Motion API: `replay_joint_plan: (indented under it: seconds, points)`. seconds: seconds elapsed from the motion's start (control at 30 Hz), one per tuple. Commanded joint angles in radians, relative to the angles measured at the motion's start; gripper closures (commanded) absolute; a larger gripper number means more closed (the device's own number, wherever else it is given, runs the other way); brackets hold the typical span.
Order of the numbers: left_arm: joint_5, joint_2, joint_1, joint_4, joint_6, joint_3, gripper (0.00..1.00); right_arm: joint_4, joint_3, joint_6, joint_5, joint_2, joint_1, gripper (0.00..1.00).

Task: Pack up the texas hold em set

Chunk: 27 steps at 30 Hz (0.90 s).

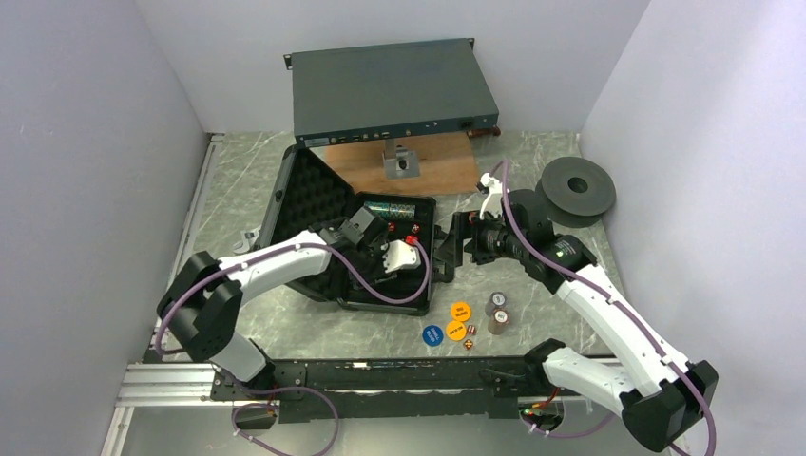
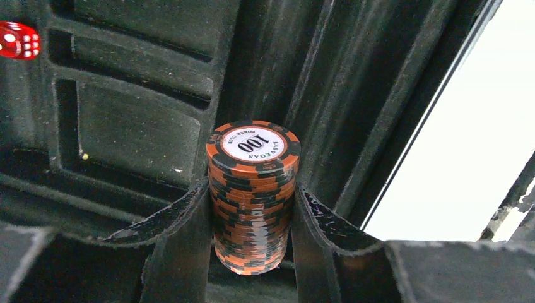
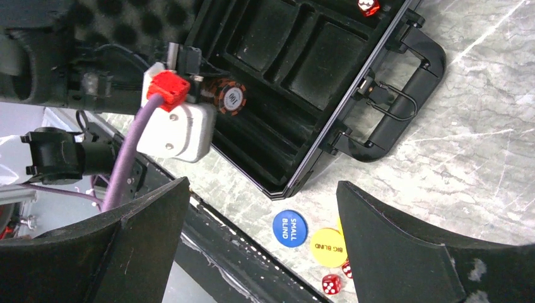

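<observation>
The black case (image 1: 314, 204) lies open at mid-table, its foam-lined lid tilted back to the left. My left gripper (image 1: 388, 255) is inside the case, shut on an orange-and-black chip stack (image 2: 252, 196) marked 100, pressed from both sides by the fingers (image 2: 189, 233). A red die (image 2: 19, 39) lies in the tray (image 2: 132, 126). My right gripper (image 3: 262, 184) hangs open and empty above the table near the case handle (image 3: 404, 101). Below it lie the blue disc (image 3: 289, 227), the yellow disc (image 3: 328, 247) and red dice (image 3: 331, 284). Two chip stacks (image 1: 497, 312) and an orange disc (image 1: 460, 311) stand right of the case.
A large flat grey-blue rack unit (image 1: 394, 90) sits at the back over a wooden board (image 1: 432, 171). A dark grey spool (image 1: 575, 188) lies at the back right. The black base rail (image 1: 380, 375) runs along the near edge. Grey walls close in both sides.
</observation>
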Motion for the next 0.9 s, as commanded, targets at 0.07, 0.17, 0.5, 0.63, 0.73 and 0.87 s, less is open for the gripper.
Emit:
replay_joint_plan:
  seconds: [0.07, 0.17, 0.5, 0.63, 0.73, 0.87]
  points:
    - [0.037, 0.051, 0.003, -0.039, 0.099, 0.086, 1.00, 0.021, -0.011, -0.017, 0.021, -0.041, 0.002, 0.11]
    - [0.030, 0.065, 0.002, -0.064, 0.116, 0.111, 1.00, 0.023, -0.015, -0.017, 0.021, -0.042, 0.002, 0.11]
    - [0.010, 0.084, 0.015, -0.104, 0.171, 0.123, 1.00, 0.017, -0.012, -0.019, 0.032, -0.041, 0.003, 0.10]
    - [0.004, 0.099, 0.028, -0.111, 0.186, 0.122, 1.00, 0.022, -0.020, -0.017, 0.029, -0.050, 0.002, 0.10]
    - [-0.009, 0.107, 0.035, -0.105, 0.184, 0.121, 1.00, 0.022, -0.021, -0.018, 0.029, -0.053, 0.004, 0.10]
    - [-0.057, 0.117, 0.037, -0.092, 0.175, 0.115, 0.99, 0.017, -0.019, -0.019, 0.030, -0.060, 0.004, 0.10]
